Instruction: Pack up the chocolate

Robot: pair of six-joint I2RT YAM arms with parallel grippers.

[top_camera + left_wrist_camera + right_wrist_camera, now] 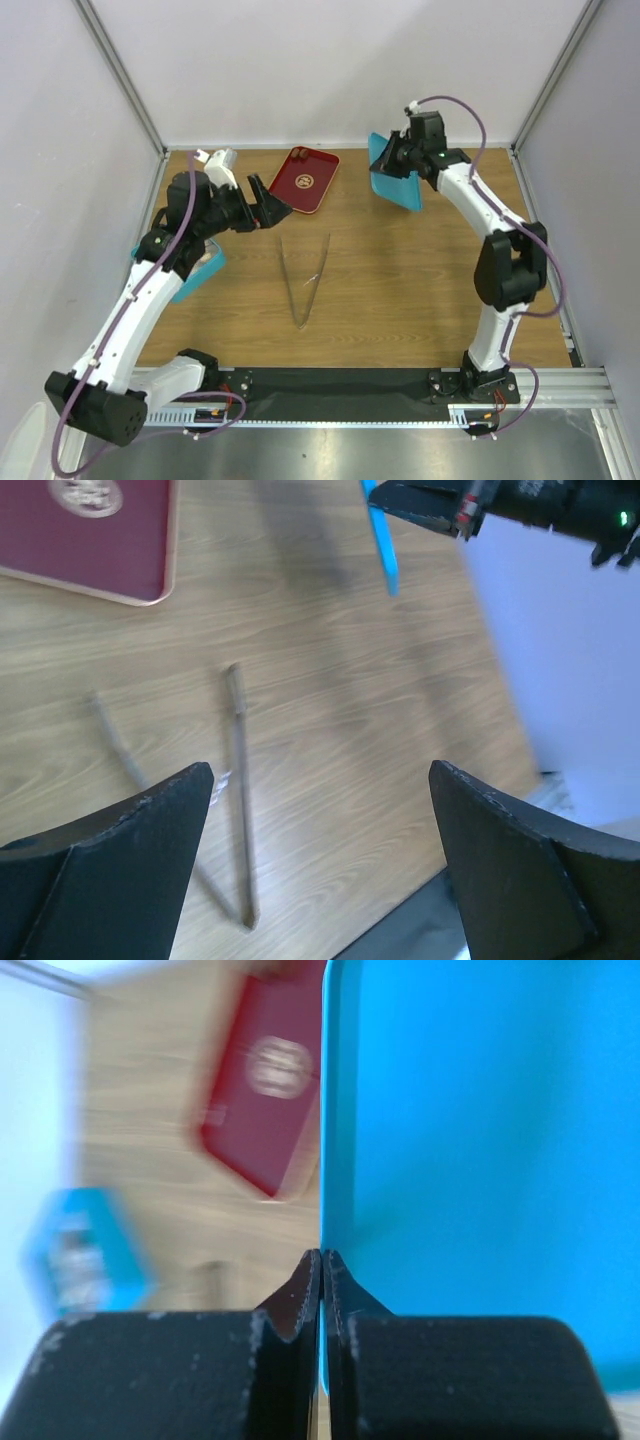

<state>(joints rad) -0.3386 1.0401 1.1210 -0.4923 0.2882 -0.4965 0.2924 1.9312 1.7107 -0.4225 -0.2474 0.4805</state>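
Grip: R end effector (pixel 322 1257) pinches teal panel (pixel 480 1140) edge; carry fast, no twist. L end effector (pixel 320 772) wide, empty.

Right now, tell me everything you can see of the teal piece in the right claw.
The teal piece is a thin, flat, plain panel with what looks like a turned-up rim on one side, cardboard-like. The right claw is shut on its edge, holding it on edge over the back right of the table, right of the red tray. Only the claw appears to touch it.
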